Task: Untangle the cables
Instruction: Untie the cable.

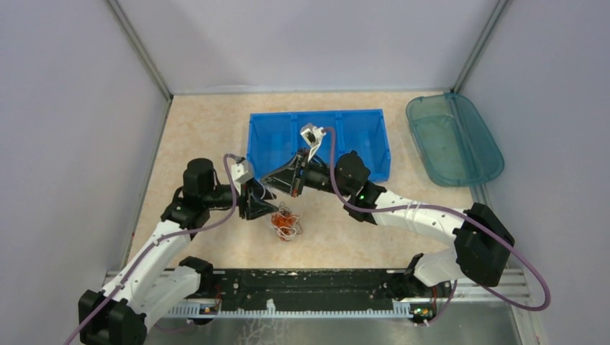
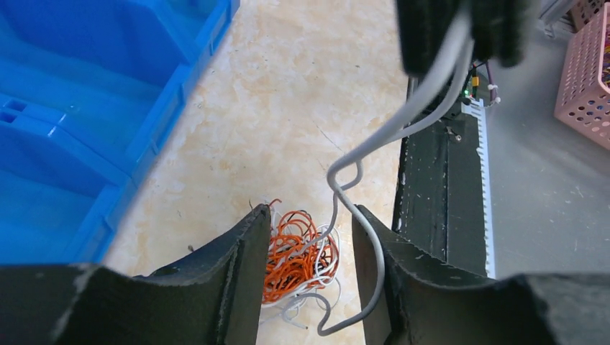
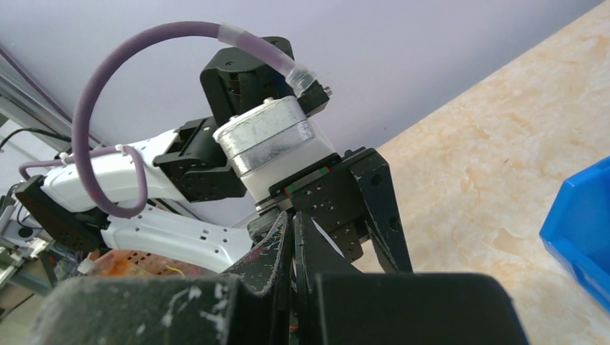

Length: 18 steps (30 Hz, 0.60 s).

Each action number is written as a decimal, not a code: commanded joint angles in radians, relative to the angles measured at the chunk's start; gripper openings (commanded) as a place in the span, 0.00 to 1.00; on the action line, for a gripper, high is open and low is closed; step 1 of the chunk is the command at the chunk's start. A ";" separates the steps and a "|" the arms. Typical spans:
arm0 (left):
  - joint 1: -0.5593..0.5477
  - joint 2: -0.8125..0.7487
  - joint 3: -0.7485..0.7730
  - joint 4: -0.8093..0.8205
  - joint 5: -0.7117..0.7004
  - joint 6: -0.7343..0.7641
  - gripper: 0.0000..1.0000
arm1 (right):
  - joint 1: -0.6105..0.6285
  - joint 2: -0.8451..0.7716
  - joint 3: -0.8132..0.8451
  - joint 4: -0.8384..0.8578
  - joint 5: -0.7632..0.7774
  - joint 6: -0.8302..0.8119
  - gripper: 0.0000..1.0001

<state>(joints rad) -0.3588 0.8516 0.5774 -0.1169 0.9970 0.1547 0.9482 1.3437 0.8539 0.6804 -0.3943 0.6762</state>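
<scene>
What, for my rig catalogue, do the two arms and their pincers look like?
Both the left arm and right arm have white links and black joints. A thick purple-grey cable loops along each. The left pincer and right pincer have black, scuffed, wedge-shaped fingers. A green light glows on the right arm.

Blue bin [image 1: 277,144] and black rail [image 1: 309,284] hem in the cables [image 1: 286,223].

Illumination is bright, even and diffuse in all three views; shadows on the worktop [image 1: 201,129] are faint. Both wrist views blur the near jaws along the bottom edge. Mild glare marks the blue bin [image 2: 65,108].
</scene>
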 commanded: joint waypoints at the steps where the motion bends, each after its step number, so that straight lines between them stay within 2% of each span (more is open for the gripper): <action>1: -0.009 0.006 -0.014 0.117 0.024 -0.107 0.46 | 0.011 -0.043 0.038 0.116 -0.007 0.037 0.00; 5: -0.011 -0.003 -0.043 0.200 0.047 -0.183 0.21 | 0.012 -0.050 0.028 0.148 0.000 0.055 0.00; 8: -0.012 0.002 -0.046 0.205 0.063 -0.194 0.02 | 0.011 -0.061 0.020 0.154 0.013 0.059 0.00; 10: -0.013 0.005 -0.039 0.189 0.071 -0.186 0.00 | 0.010 -0.073 0.010 0.147 0.024 0.057 0.00; 11: -0.012 0.004 -0.034 0.185 0.075 -0.184 0.00 | 0.009 -0.079 0.006 0.136 0.026 0.048 0.06; 12: -0.012 0.003 -0.030 0.183 0.075 -0.188 0.00 | 0.005 -0.088 0.002 0.116 0.025 0.039 0.21; 14: -0.013 0.001 -0.014 0.181 0.082 -0.200 0.00 | -0.016 -0.111 -0.020 0.078 0.002 0.024 0.64; 15: -0.012 0.002 -0.002 0.181 0.085 -0.205 0.00 | -0.033 -0.127 -0.043 0.076 -0.021 0.022 0.79; 16: -0.013 0.001 0.011 0.179 0.089 -0.208 0.00 | -0.052 -0.153 -0.080 0.084 -0.045 0.022 0.89; 18: -0.014 -0.001 0.037 0.170 0.093 -0.215 0.00 | -0.095 -0.196 -0.156 0.097 -0.087 0.009 0.92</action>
<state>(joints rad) -0.3649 0.8574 0.5461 0.0368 1.0489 -0.0311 0.9165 1.2430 0.7952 0.7315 -0.4065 0.7097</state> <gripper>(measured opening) 0.008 0.886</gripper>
